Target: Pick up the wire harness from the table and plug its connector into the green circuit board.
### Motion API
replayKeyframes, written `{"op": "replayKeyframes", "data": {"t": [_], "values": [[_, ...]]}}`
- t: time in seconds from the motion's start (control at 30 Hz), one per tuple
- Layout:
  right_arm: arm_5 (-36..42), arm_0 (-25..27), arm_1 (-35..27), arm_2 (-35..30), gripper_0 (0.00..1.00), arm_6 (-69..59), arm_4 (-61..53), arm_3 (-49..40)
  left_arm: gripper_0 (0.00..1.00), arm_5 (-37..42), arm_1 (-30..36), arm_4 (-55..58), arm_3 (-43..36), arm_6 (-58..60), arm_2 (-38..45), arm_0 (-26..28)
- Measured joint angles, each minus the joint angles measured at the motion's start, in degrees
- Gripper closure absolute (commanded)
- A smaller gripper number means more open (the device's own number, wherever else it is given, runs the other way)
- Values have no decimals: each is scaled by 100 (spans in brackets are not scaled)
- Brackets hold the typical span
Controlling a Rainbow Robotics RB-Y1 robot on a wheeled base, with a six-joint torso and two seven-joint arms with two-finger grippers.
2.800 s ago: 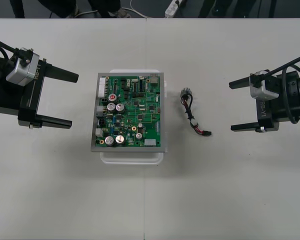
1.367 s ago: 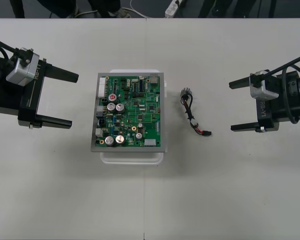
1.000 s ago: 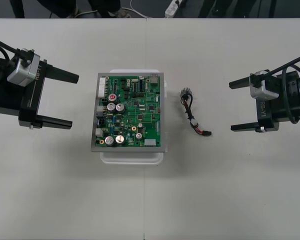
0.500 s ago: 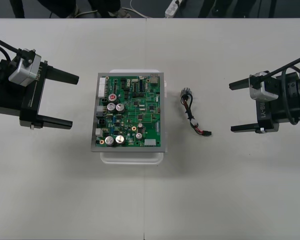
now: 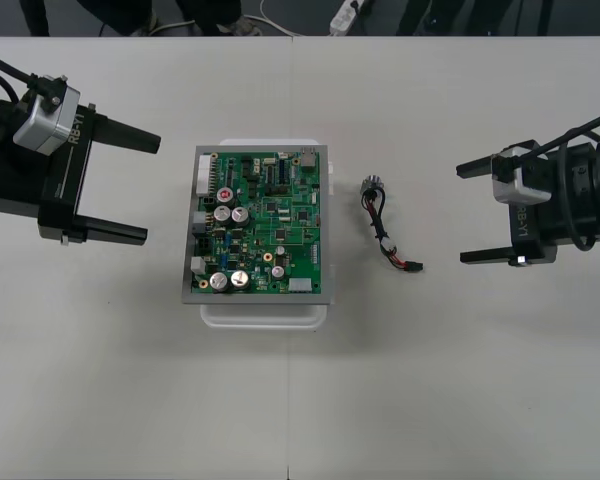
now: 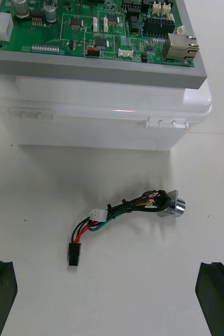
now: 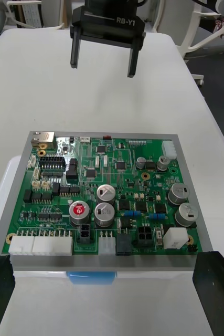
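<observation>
wire harness [image 5: 388, 228] lies unplugged on the table [image 5: 430, 380] between green circuit board [image 5: 260, 223] and right gripper [image 5: 461, 213], dead ahead of its spread-wide jaws, long axis parallel to their closing line; left gripper [image 5: 151, 190], jaws also released, sits beyond the board

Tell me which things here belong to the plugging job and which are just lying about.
Job: wire harness; green circuit board on white base; left claw, right claw, both open.
Lying about: power strip and cable on the floor beyond the table.
</observation>
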Motion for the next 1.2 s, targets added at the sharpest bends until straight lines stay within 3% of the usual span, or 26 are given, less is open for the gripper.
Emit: {"op": "replayKeyframes", "data": {"t": [0.17, 0.53, 1.2], "values": [[0, -24, 0, 236, 0, -865, 185, -120, 0, 0, 2, 27, 0, 72, 0, -139], [0, -90, 0, 732, 0, -879, 815, -272, 0, 0, 37, 28, 1, 140, -60, -405], [0, -122, -1, 1542, 0, -888, 2175, -371, 0, -2, 148, 51, 307, 560, -1155, -1323]]}}
